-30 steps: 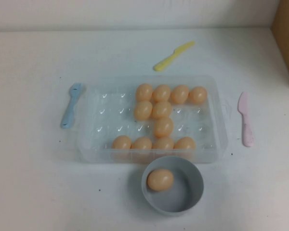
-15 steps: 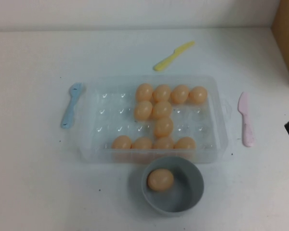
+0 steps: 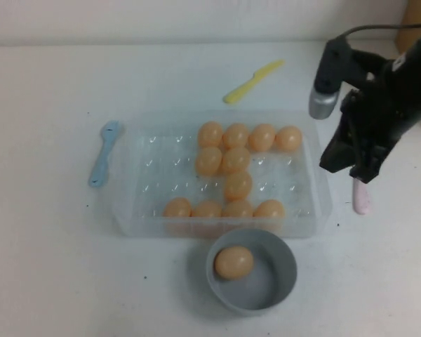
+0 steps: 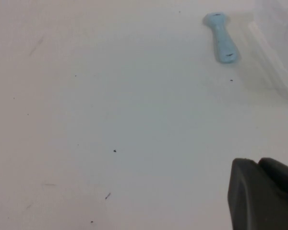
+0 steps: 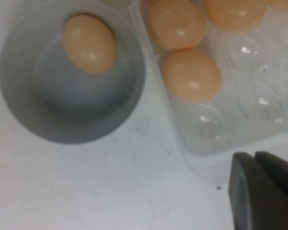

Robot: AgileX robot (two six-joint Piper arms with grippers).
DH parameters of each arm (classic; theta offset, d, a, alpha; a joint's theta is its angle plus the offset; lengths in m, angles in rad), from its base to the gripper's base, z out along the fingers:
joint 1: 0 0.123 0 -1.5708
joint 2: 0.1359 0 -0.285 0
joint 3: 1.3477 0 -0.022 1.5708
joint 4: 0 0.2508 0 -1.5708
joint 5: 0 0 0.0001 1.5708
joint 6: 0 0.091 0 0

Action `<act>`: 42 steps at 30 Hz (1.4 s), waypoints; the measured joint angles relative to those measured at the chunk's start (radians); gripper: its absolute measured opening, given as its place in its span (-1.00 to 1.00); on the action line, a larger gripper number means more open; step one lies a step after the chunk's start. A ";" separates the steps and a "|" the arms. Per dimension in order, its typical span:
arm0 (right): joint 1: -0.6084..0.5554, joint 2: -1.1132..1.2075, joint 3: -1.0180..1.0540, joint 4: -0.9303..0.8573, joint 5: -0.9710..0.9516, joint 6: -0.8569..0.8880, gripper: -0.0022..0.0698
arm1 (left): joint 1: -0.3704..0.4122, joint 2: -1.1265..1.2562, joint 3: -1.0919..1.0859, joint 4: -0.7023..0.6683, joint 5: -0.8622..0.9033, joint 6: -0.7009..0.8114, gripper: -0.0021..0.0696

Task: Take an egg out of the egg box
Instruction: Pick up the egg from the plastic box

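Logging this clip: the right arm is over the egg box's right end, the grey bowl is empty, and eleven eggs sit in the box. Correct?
Not quite. The grey bowl already holds one egg, as the high view shows. The rest stands: right gripper over the egg box right end.

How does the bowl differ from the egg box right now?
The grey bowl is round and opaque; the egg box is rectangular and clear. The bowl holds one egg; the box holds eleven. Right gripper hovers by the box's right edge; left gripper stays off left.

Egg box mid-table; bowl just before it; right end effector apparently above box's right edge.
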 joint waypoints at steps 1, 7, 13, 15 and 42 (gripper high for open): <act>0.012 0.027 -0.022 -0.003 0.000 -0.028 -0.99 | 0.000 0.000 0.000 0.000 0.000 0.000 -0.95; 0.080 0.166 -0.124 -0.028 0.000 -0.187 -0.75 | 0.000 0.000 0.000 0.000 0.000 0.000 -0.95; 0.118 0.268 -0.162 -0.056 -0.072 -0.318 0.04 | 0.000 0.000 0.000 0.000 0.000 0.000 -0.95; 0.127 0.280 -0.162 -0.076 -0.102 -0.337 0.20 | 0.000 0.000 0.000 0.000 0.000 0.000 -0.95; 0.149 0.335 -0.167 -0.079 -0.078 -0.717 0.35 | 0.000 0.000 0.000 0.000 0.000 0.000 -0.95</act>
